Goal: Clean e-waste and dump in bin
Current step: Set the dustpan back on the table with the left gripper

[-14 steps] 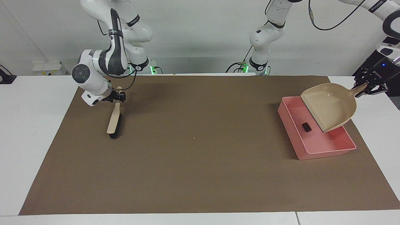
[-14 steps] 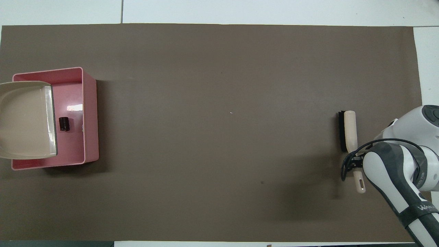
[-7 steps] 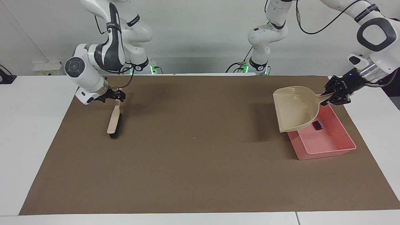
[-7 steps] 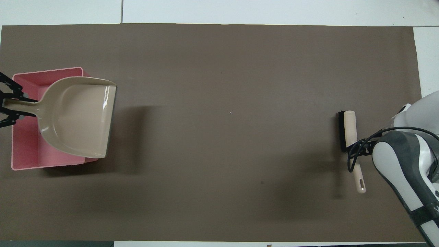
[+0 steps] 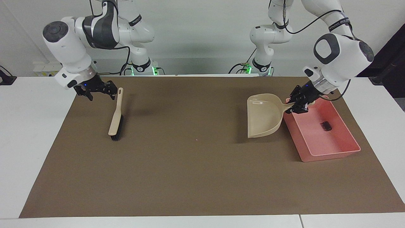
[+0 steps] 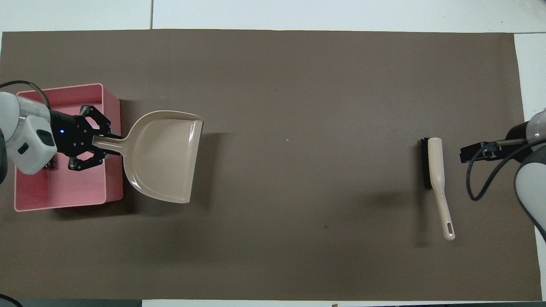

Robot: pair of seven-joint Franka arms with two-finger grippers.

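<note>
E-waste dark block (image 5: 326,125) in pink bin (image 5: 335,153); left hand (image 5: 299,102) over bin rim grips dustpan (image 5: 264,115); right hand (image 5: 96,89) open beside brush (image 5: 115,117).

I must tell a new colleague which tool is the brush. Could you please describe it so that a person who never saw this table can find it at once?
Look at the brown mat on the table, toward the right arm's end. There the brush lies flat by itself, with the right gripper raised near its bristle end. It is long and thin, with a beige handle and black bristles, unlike the wide beige dustpan beside the pink bin.
</note>
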